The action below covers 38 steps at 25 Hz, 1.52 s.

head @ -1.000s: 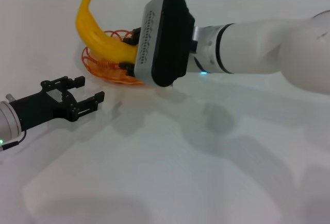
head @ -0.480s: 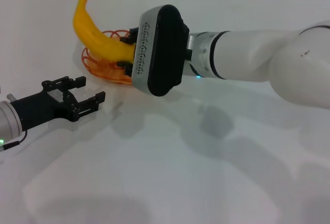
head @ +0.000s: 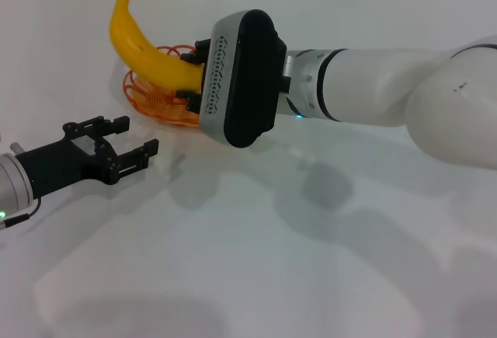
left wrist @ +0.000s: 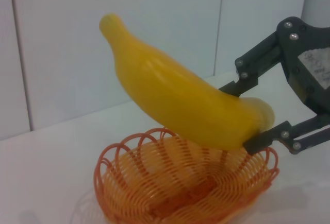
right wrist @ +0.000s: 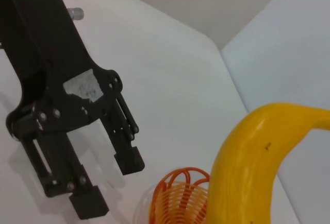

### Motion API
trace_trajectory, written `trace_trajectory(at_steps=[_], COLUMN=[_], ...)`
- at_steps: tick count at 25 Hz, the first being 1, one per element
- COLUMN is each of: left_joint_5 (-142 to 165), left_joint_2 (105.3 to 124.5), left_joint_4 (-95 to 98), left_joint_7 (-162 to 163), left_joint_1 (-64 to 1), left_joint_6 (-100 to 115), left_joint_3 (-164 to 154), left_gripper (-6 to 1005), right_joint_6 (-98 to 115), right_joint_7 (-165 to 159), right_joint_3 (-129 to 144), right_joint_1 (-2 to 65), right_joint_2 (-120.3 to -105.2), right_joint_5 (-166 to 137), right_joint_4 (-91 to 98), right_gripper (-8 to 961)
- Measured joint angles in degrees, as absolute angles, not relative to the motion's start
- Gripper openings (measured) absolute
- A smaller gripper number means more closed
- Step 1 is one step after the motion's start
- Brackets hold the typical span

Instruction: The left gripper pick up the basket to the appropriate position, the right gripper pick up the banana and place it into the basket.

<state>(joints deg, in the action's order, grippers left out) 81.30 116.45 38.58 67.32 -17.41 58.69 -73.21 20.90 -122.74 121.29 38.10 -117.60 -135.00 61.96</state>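
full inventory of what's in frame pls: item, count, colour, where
banana: 1, bright yellow, held at one end above the basket, free end tilted up and away toward the far wall.
basket: 1, orange wire, on the table under the banana, at the far left of the work area.
table: 1, white, under everything.
wall: white panels with dark seams, behind the table.
right gripper: 1, black, shut on the banana's near end over the basket's rim; white arm reaches in from the right.
left gripper: 1, black, open, low over the table nearer the robot than the basket, holding nothing.
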Motion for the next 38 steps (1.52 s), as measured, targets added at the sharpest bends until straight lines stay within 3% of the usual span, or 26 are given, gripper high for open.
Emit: trace_trajectory(at_steps=[8, 11, 16, 24, 38], left_joint_5=[81.3, 81.29, 81.29, 81.03, 80.85], left_joint_2=[116.45, 116.45, 116.45, 116.45, 116.45], left_joint_4=[38.58, 38.58, 38.58, 38.58, 38.58], left_joint_7=[67.4, 67.41, 67.4, 66.79, 65.93], left_joint_1=[-17.17, -17.09, -16.57, -15.55, -15.4], left_joint_6=[58.72, 58.78, 58.82, 58.85, 58.85], left_joint_3=[-73.21, -73.21, -73.21, -72.84, -72.97], left_gripper=[681, 682, 682, 681, 682], right_joint_6=[20.11, 19.26, 20.71, 32.95, 54.52], right_joint_7=[-123.26, -123.03, -120.9, -115.43, -96.13], right_joint_3=[120.73, 120.77, 120.15, 114.21, 93.4], right_joint_1=[37.58, 36.21, 29.14, 18.24, 17.28], right_joint_2=[-117.6, -117.56, -116.93, -117.08, -116.91], right_joint_5=[-134.7, -134.82, -135.11, -133.49, -104.01], right_joint_4=[61.94, 63.41, 72.98, 87.71, 79.5], right_gripper=[489, 693, 873, 869, 862])
